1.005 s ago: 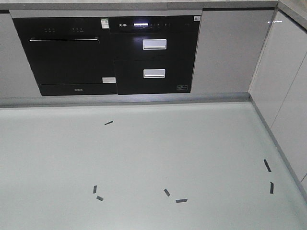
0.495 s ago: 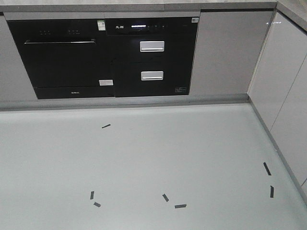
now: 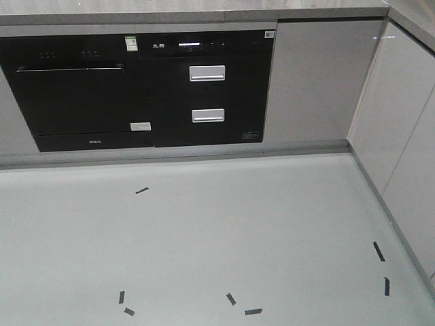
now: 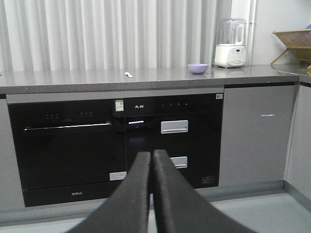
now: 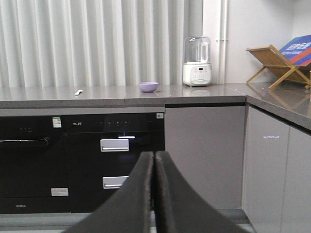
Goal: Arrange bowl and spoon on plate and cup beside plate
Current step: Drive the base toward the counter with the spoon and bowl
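Left claw [image 4: 151, 154] is pinched tight, fingers touching, nothing between them. Right claw [image 5: 154, 155] is the same: closed and empty. Both sit low, facing the black oven [image 4: 68, 150]. Up on the grey counter [image 4: 73, 77] beyond, the bowl [image 4: 198, 68] stands near the blender [image 4: 230, 43], and the spoon [image 4: 129, 74] lies well apart to its left.
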Tool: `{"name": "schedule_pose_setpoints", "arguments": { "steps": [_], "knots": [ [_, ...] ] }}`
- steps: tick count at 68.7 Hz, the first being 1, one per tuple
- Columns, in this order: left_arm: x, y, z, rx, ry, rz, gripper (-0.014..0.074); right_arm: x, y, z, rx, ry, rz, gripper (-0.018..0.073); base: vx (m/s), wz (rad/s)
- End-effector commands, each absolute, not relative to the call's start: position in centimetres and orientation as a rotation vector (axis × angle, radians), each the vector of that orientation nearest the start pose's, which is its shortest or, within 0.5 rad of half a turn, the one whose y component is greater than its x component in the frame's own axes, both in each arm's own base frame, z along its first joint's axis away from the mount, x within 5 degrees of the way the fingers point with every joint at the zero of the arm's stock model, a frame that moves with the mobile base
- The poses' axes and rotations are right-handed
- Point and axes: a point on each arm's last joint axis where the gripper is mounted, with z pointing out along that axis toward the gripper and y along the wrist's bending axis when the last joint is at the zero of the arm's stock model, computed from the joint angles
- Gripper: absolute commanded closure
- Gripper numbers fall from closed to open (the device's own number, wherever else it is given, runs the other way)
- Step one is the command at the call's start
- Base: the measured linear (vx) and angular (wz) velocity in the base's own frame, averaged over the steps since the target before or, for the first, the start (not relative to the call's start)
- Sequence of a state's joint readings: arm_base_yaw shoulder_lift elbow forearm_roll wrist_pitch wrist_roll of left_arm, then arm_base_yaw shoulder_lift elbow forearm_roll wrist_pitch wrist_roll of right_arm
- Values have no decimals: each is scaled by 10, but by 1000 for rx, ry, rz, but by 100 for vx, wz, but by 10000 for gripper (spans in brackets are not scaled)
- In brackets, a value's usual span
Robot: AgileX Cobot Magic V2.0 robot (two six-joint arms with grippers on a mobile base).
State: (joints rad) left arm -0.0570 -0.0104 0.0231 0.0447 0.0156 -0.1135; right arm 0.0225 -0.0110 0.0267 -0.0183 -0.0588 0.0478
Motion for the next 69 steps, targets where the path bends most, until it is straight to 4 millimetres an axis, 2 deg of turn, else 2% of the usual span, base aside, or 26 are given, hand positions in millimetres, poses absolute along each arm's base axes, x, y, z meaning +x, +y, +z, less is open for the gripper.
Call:
{"name": "schedule_pose_setpoints", "arguments": {
  "steps": [1, 69],
  "knots": [
    [53, -3, 218, -13, 1403, -113, 603, 55, 1, 213, 1, 1369, 33, 570, 15, 11],
    [53, -4, 218, -8, 1403, -119, 603, 55, 1, 213, 1, 1369, 33, 570, 21, 9]
  ]
}}
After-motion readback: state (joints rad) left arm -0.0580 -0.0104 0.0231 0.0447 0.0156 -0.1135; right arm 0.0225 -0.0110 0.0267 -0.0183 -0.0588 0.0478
